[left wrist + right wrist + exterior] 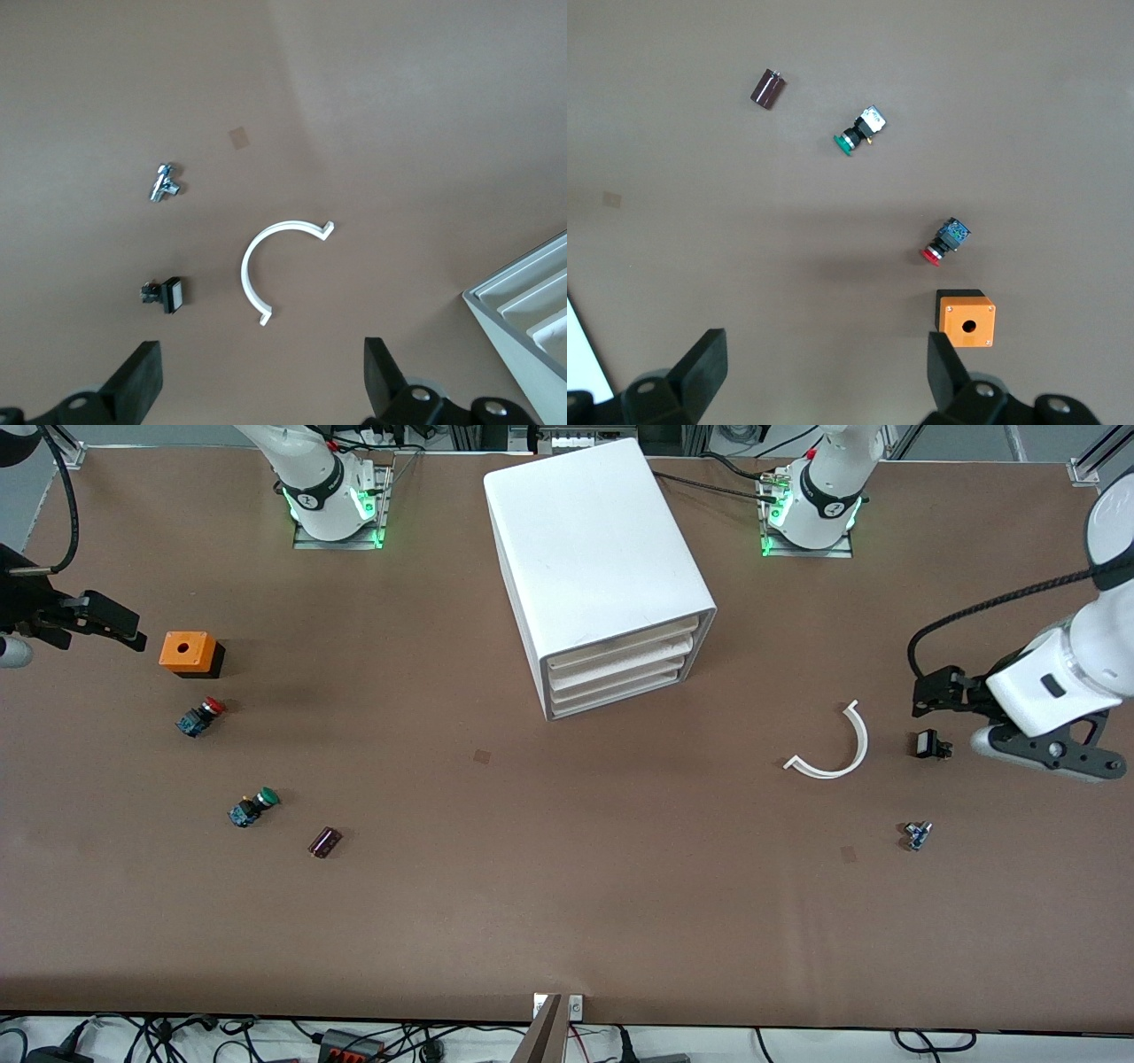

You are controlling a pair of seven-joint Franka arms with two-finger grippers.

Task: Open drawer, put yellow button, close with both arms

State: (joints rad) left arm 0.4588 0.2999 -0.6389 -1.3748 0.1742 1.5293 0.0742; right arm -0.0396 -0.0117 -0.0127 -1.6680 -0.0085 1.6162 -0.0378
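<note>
Maroon cylinder (324,841) nearest at 7 o'clock, shallow white plastic top drawer (620,646) shut at 12, yellow button nowhere visible, left gripper (937,693) at 3 and right gripper (99,622) at 9 gaping empty, probably parked clear.

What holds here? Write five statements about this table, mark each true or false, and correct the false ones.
1. Every drawer of the white cabinet is shut, the top drawer included. True.
2. The right gripper holds the red-capped button. False: it is open and empty, and that button lies on the table near the orange box.
3. The green-capped button lies nearer the front camera than the red-capped one. True.
4. The white curved strip leans against the cabinet. False: it lies flat, apart from it, toward the left arm's end.
5. The left gripper is open. True.
</note>
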